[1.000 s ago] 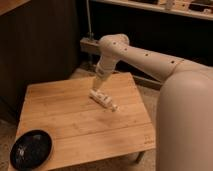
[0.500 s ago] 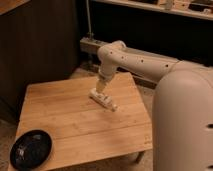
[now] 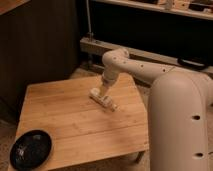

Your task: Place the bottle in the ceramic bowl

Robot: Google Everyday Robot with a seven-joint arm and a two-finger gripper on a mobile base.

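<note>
The whitish bottle [image 3: 103, 99] lies on its side on the wooden table [image 3: 65, 117], right of the middle, its length running from upper left to lower right. My gripper [image 3: 102, 93] comes down from the white arm directly over the bottle's middle and is still well above it. The black ceramic bowl [image 3: 31, 148] sits at the table's front left corner, far from the gripper.
The arm's large white body [image 3: 182, 125] fills the right side of the view. A dark cabinet wall [image 3: 40, 45] stands behind the table on the left, and a metal rail [image 3: 130, 52] runs behind it on the right.
The gripper has come down toward the bottle but is still above it. The bottle and the bowl have stayed in place.
</note>
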